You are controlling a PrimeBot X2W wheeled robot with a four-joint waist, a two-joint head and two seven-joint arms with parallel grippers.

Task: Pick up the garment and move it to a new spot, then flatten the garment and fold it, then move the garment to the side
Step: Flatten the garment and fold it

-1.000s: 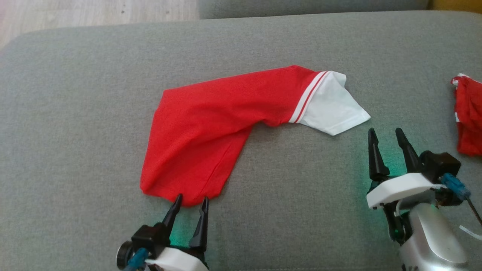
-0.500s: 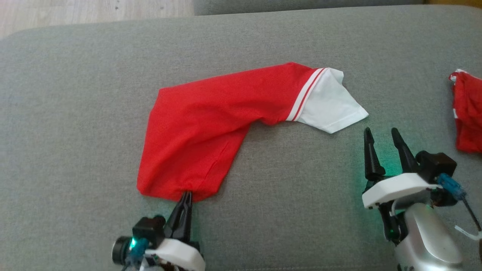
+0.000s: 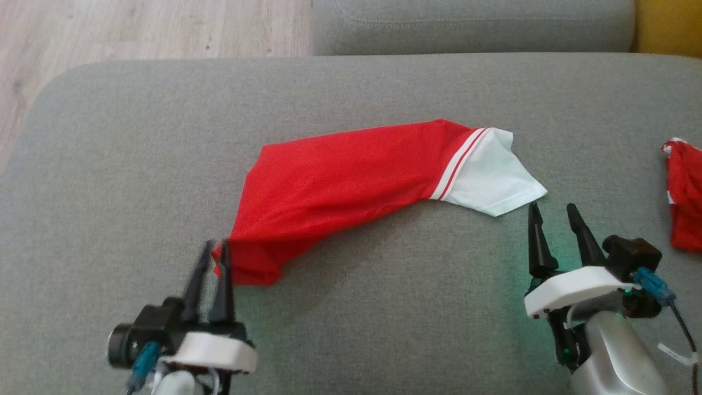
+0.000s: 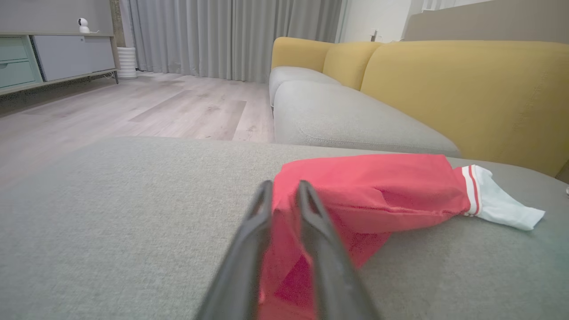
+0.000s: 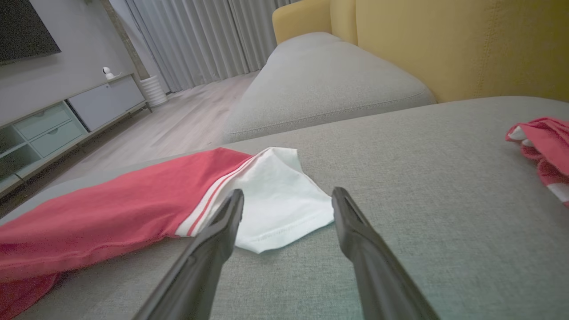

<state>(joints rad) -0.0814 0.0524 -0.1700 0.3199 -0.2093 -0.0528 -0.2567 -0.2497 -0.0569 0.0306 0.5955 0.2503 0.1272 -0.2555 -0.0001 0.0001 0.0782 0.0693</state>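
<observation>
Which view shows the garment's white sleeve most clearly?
The right wrist view: the white sleeve lies close and large, hem stitching visible. The head view shows it whole but smaller; the left wrist view shows it small.

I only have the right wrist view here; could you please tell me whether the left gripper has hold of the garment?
Observer: No longer. In the head view the left gripper is letting go of the garment at its red end, raised off the cushion.
Operator: Thanks. Is cloth really between its fingers?
Observer: The left wrist view shows red fabric between both.
Operator: And my right gripper?
Observer: From above, it is open, tips just short of the white sleeve, apart from it.
</observation>
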